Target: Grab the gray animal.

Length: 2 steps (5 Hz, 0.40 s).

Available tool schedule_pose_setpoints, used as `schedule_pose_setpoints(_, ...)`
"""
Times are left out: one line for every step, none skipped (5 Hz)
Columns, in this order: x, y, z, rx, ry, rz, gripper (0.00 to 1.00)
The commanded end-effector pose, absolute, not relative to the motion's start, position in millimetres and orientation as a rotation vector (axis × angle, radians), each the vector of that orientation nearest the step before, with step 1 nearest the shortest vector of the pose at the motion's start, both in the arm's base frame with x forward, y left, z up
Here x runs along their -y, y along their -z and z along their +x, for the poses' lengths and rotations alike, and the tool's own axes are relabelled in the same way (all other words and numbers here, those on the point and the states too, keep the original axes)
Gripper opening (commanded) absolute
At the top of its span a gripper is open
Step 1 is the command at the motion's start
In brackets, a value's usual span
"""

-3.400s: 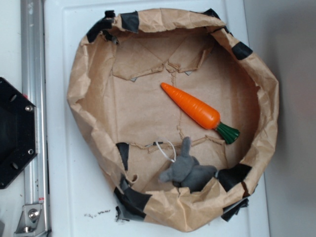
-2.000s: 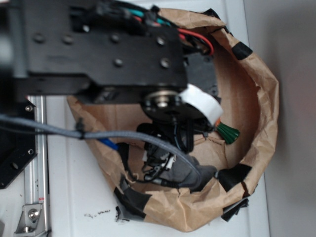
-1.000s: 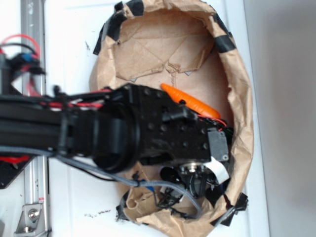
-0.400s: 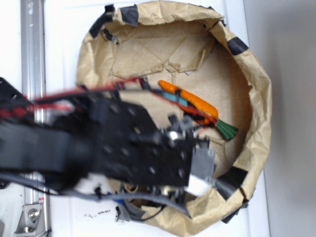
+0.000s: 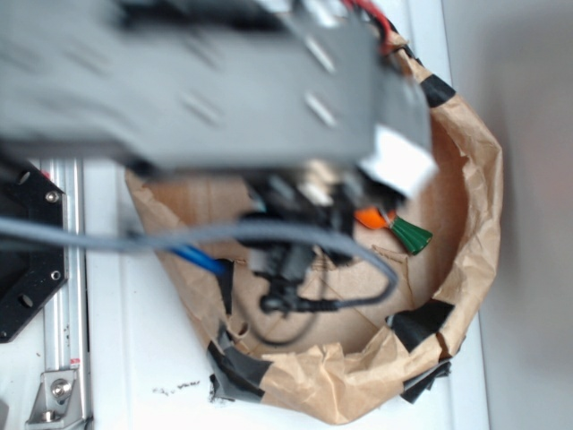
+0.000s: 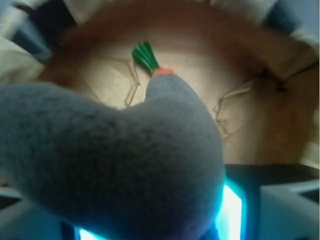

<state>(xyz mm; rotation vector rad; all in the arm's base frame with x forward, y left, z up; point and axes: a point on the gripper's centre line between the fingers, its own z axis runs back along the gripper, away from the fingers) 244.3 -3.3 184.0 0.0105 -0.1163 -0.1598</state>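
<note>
Since a moment ago the arm point(image 5: 206, 81) has swung toward the far side of the desk and now blurs across the far half of the paper bag point(image 5: 466, 269), where before it lay across the near-left part of it. The bag floor near the near edge, where the gray animal point(image 6: 115, 160) once lay, now shows only cables and bare paper. In the wrist view the plush fills the frame right against the camera, one long ear reaching toward the carrot point(image 5: 407, 235); the fingers are clamped on it. Counted: one gray animal, one carrot, of which only the green top and a bit of orange show, one bag, one arm
</note>
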Motion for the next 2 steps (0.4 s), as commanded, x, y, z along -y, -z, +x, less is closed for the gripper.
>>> schedule_pose_setpoints(10.4, -193.8, 242.6, 0.288, -0.001, 0.046, 0.00)
schedule_pose_setpoints(14.1, -181.7, 246.4, 0.280, 0.011, 0.042, 0.00)
